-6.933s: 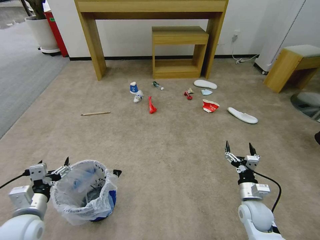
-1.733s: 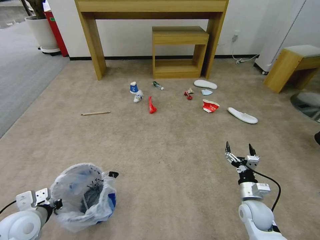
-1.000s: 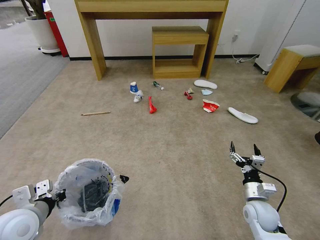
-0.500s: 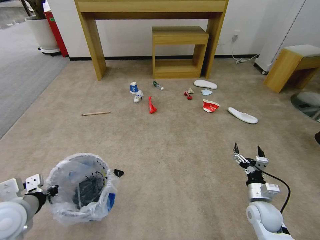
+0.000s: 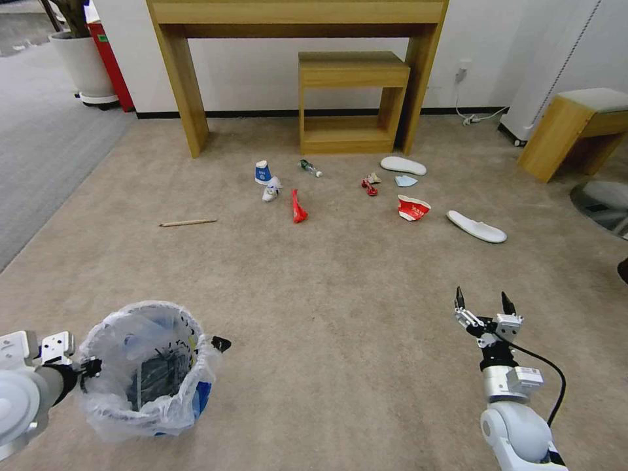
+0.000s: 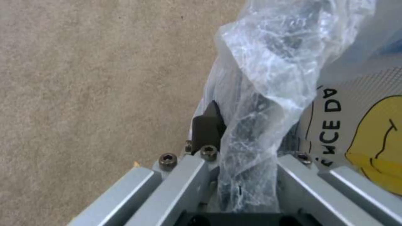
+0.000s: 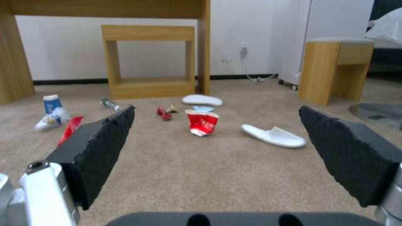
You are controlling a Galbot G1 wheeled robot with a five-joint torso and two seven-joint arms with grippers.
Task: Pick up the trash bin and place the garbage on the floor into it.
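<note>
The trash bin [image 5: 140, 369], blue-sided and lined with a crinkled clear bag, is at the near left of the beige floor [image 5: 327, 281]. My left gripper [image 5: 91, 369] is shut on its rim and bag [image 6: 251, 94]. My right gripper [image 5: 483, 299] hangs open and empty at the near right. The garbage lies farther ahead: a blue-white cup [image 5: 262, 172], a red wrapper [image 5: 298, 207], a small bottle [image 5: 309, 168], candy wrappers [image 5: 369, 184], a face mask [image 5: 405, 180], a red-white bowl [image 5: 412, 207] and two white slippers [image 5: 475, 226]. The right wrist view shows the bowl [image 7: 202, 121] between the open pads [image 7: 105, 147].
A tall wooden table [image 5: 176, 85] and a small wooden stand [image 5: 352, 98] are against the back wall. A wooden stool [image 5: 575, 127] stands at the right. A wooden stick [image 5: 188, 223] lies at mid-left. Grey carpet [image 5: 39, 144] borders the left.
My left gripper has closed on the bin's rim and drawn the bin left and nearer to me. My right gripper has pulled back a little toward me.
</note>
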